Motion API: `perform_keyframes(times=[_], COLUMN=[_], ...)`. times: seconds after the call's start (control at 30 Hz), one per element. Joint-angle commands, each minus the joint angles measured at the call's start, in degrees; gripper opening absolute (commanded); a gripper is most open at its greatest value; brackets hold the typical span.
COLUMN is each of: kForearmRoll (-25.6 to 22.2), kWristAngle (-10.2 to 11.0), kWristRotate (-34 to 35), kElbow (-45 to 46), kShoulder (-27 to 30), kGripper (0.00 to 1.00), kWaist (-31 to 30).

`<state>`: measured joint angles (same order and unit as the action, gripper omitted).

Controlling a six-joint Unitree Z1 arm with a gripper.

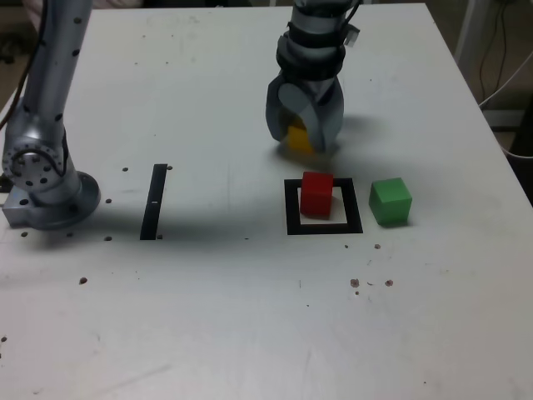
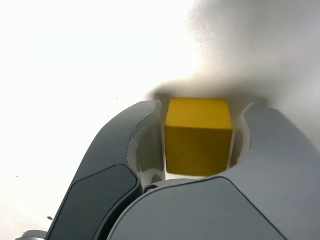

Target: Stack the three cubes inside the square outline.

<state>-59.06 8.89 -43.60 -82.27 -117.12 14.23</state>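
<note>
White, speckled table (image 1: 208, 317) carries three cubes — a red cube (image 1: 316, 193) inside the square outline (image 1: 293, 208), a green cube (image 1: 390, 201) just beside it, and a yellow cube (image 2: 198, 136) clasped by the gripper (image 1: 304, 133). One black strip (image 1: 154, 202) lies apart.

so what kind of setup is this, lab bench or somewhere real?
Most likely a lab test bench. A bare white table carries a bolted-down arm base, a taped square outline as target, and plain coloured cubes, one yellow cube sitting between the end effector jaws.
</note>
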Motion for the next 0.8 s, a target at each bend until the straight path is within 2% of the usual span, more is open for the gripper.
perform_keyframes(times=[0.0, 0.53, 0.77], kForearmRoll=[-0.4, -0.7, -4.2], kWristAngle=[-0.3, -1.7, -2.3], kWristRotate=[0.1, 0.3, 3.8], kElbow=[-0.1, 0.1, -2.3], kShoulder=[0.7, 1.9, 6.9], kGripper=[0.29, 0.23, 0.22], kWaist=[-0.1, 0.1, -1.8])
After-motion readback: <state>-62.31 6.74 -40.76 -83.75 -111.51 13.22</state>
